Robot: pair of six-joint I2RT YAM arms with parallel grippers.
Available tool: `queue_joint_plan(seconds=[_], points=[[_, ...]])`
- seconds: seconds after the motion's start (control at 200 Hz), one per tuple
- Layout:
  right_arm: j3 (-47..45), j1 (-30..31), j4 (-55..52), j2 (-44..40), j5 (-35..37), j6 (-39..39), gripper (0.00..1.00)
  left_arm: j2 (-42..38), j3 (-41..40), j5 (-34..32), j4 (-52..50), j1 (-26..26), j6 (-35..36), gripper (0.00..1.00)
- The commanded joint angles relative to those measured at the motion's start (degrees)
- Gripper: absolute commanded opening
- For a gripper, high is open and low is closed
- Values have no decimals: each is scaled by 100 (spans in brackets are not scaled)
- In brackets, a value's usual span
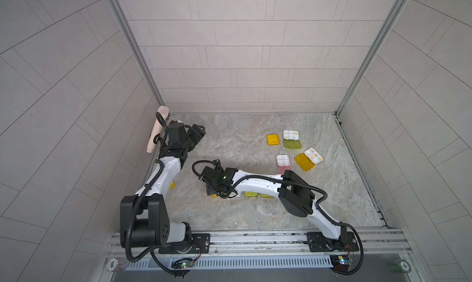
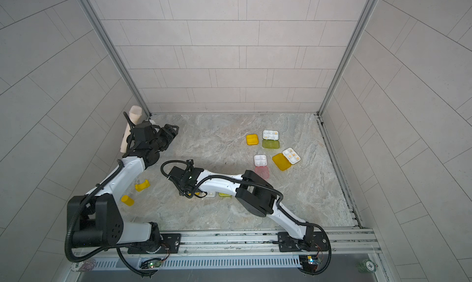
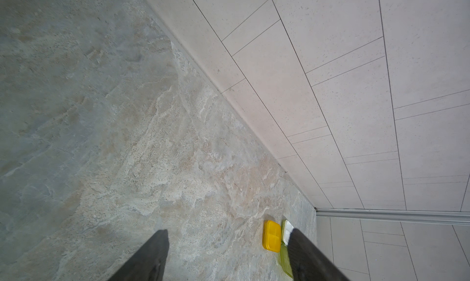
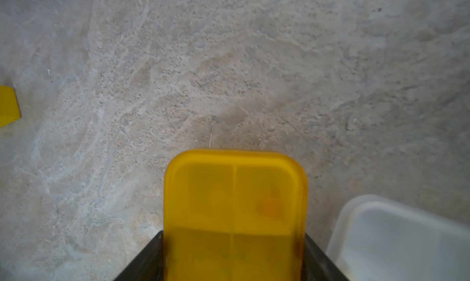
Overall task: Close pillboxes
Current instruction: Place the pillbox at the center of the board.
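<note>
My right gripper is shut on a closed yellow pillbox lying on the stone tabletop, one finger against each long side. Beside it lies a clear-lidded pillbox. Two yellow-green pillboxes show under the right forearm. At the back right, three pillboxes lie open: a yellow-green one, a yellow one and a pink one. A closed yellow pillbox lies next to them. My left gripper hovers at the back left, open and empty.
A yellow cylinder and a yellow clip-shaped piece lie by the left arm. A beige roll leans on the left wall. Tiled walls enclose three sides, and a metal rail runs along the front.
</note>
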Motion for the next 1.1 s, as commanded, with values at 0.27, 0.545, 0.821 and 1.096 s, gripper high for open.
queue_joint_plan(seconds=[0.27, 0.545, 0.821, 1.096], points=[[172, 58, -104, 54, 63, 210, 82, 24, -46, 38, 97, 38, -61, 78], [-153, 58, 178, -460, -100, 116, 85, 50, -39, 112, 139, 45, -62, 78], [-898, 2, 227, -1397, 208, -218, 85, 91, -34, 212, 203, 47, -112, 78], [-2325, -964, 251, -2535, 284, -957, 84, 341, -69, 593, 470, -13, -456, 78]])
